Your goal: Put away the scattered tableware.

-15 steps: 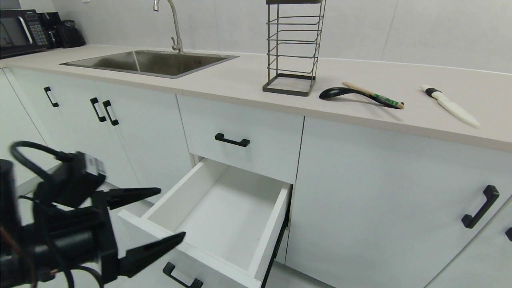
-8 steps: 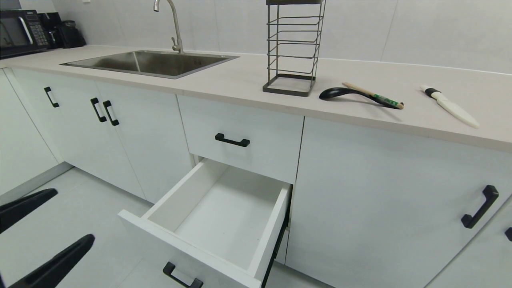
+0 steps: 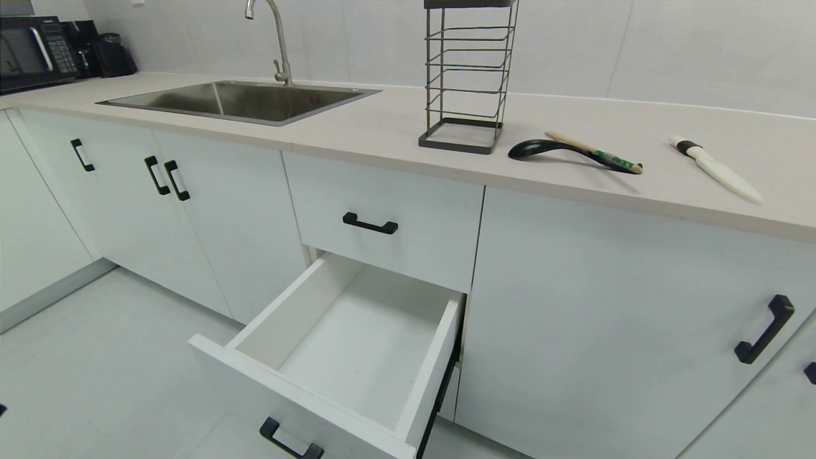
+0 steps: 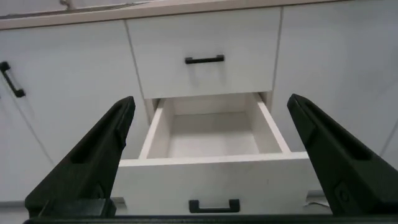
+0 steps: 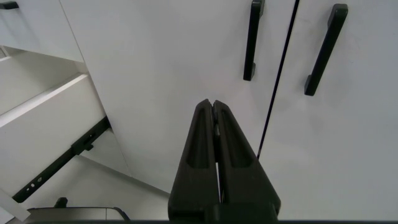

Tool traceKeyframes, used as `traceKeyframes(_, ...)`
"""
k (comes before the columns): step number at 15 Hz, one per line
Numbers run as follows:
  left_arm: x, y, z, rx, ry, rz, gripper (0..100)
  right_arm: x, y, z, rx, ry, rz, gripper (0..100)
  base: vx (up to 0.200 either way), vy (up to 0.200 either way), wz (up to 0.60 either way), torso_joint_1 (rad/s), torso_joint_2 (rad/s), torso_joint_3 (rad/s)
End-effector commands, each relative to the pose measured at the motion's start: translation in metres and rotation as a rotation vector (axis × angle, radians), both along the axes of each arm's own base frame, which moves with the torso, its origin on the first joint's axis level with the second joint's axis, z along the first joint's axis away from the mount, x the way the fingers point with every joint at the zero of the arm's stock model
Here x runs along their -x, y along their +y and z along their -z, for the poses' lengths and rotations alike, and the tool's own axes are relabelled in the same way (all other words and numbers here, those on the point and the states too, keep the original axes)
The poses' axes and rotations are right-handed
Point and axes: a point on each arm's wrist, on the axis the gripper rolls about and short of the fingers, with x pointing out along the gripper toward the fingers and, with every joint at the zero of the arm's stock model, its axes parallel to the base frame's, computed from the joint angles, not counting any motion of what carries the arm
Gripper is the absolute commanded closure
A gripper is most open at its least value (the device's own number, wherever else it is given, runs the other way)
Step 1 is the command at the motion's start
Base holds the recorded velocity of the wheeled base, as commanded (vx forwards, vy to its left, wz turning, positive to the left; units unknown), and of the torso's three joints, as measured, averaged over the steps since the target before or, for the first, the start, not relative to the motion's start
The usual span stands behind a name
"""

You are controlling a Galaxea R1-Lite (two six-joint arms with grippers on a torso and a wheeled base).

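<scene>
On the countertop (image 3: 395, 131) lie a black ladle (image 3: 542, 148), a wooden stick with a green label (image 3: 593, 152) resting across the ladle's handle, and a white brush with a black band (image 3: 717, 169). Below the counter a white drawer (image 3: 255, 325) stands pulled out with nothing in it. My left gripper (image 4: 211, 102) is open and low in front of that drawer (image 4: 211, 163), its fingers (image 4: 99, 155) spread wide with nothing between them. Over at the white cabinet doors (image 5: 174, 68), my right gripper (image 5: 212, 107) is shut and holds nothing.
A tall wire rack (image 3: 468, 76) stands on the counter left of the ladle. A sink (image 3: 242, 99) with a tap sits further left, a microwave (image 3: 32, 51) in the far corner. Black handles (image 5: 252, 40) stick out from the cabinet doors. The floor left of the drawer is free.
My left gripper has moved to the left, out of the head view. The drawer and the tableware have not moved.
</scene>
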Motion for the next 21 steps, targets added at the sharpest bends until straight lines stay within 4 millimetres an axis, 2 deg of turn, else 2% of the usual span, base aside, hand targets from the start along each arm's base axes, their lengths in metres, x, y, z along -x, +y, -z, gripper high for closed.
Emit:
traceKeyframes(1,0.010,0.002,0.019,-0.010,-0.031,0.078,0,0.000,0.000,0.000,0.000,0.002,0.000,100,0.000,0.000,0.00,0.000,0.00,0.000)
traceKeyframes(4,0.008,0.004,0.024,-0.014,0.011,-0.052,0,0.000,0.000,0.000,0.000,0.002,0.000,100,0.000,0.000,0.00,0.000,0.00,0.000)
traceKeyframes(7,0.006,0.010,0.038,0.030,0.147,-0.387,0,0.000,0.000,0.000,0.000,0.002,0.000,100,0.000,0.000,0.00,0.000,0.00,0.000)
traceKeyframes(8,0.011,0.009,0.048,0.029,0.160,-0.423,0,0.000,0.000,0.000,0.000,0.002,0.000,100,0.000,0.000,0.00,0.000,0.00,0.000)
traceKeyframes(12,0.012,0.011,0.047,0.029,0.142,-0.510,0,0.000,0.000,0.000,0.000,0.002,0.000,100,0.000,0.000,0.00,0.000,0.00,0.000)
traceKeyframes(14,0.011,0.010,0.055,0.053,0.230,-0.445,0,0.000,0.000,0.000,0.000,0.002,0.000,100,0.000,0.000,0.00,0.000,0.00,0.000)
traceKeyframes(21,0.011,0.009,0.054,0.036,0.208,-0.436,0,0.000,0.000,0.000,0.002,0.001,0.000,100,0.000,0.000,0.00,0.000,0.00,0.000)
